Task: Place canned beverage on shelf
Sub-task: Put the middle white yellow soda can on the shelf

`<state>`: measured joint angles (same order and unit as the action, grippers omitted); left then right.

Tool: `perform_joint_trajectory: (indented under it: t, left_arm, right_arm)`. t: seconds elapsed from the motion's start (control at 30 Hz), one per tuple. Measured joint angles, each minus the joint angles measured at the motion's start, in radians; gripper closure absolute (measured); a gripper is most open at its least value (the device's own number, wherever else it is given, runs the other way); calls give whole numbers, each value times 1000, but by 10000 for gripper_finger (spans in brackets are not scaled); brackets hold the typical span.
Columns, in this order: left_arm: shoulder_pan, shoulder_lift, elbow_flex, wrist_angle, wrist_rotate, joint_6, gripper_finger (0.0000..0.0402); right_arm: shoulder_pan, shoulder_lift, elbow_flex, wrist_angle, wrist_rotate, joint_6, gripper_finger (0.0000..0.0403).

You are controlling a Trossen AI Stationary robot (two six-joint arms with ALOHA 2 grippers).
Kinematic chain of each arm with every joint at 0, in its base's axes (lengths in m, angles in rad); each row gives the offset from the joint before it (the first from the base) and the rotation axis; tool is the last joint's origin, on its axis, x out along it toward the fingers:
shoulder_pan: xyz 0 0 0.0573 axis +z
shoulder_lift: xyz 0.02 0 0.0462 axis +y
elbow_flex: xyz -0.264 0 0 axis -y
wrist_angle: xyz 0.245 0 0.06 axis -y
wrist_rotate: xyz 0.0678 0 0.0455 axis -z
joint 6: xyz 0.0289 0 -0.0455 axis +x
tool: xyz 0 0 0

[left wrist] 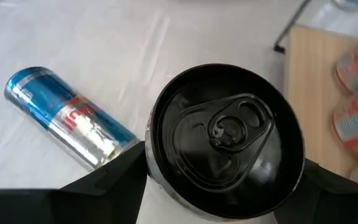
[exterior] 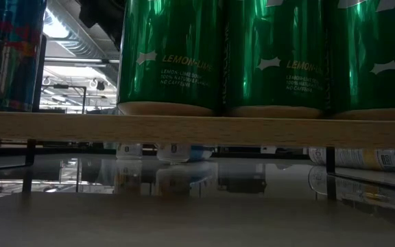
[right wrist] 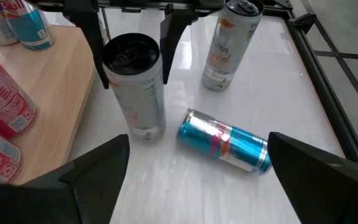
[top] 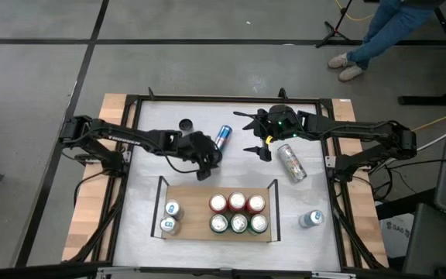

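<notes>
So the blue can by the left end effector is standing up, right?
No. The blue can beside the left end effector, which grips a black-topped can, is lying on its side on the table, not standing up; the right wrist view shows it.

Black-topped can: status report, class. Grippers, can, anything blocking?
Left gripper shut on upright black-topped can, beside shelf. Right gripper open, apart. Blue can lying close by; shelf middle occupied.
</notes>
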<state>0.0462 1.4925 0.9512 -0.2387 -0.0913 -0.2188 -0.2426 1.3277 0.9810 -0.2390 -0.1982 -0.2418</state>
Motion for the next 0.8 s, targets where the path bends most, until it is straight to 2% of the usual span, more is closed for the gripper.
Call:
perform_joint_trajectory:
  t: [0.17, 0.3, 0.8]
  left_arm:
    - [18, 0, 0, -1, 75, 113, 142]
    - [19, 0, 0, -10, 85, 173, 142]
    - [19, 0, 0, -7, 57, 176, 142]
  right_arm:
    - [0, 0, 0, 0, 0, 0, 31]
    - [0, 0, 0, 0, 0, 0, 31]
    - [0, 0, 0, 0, 0, 0, 31]
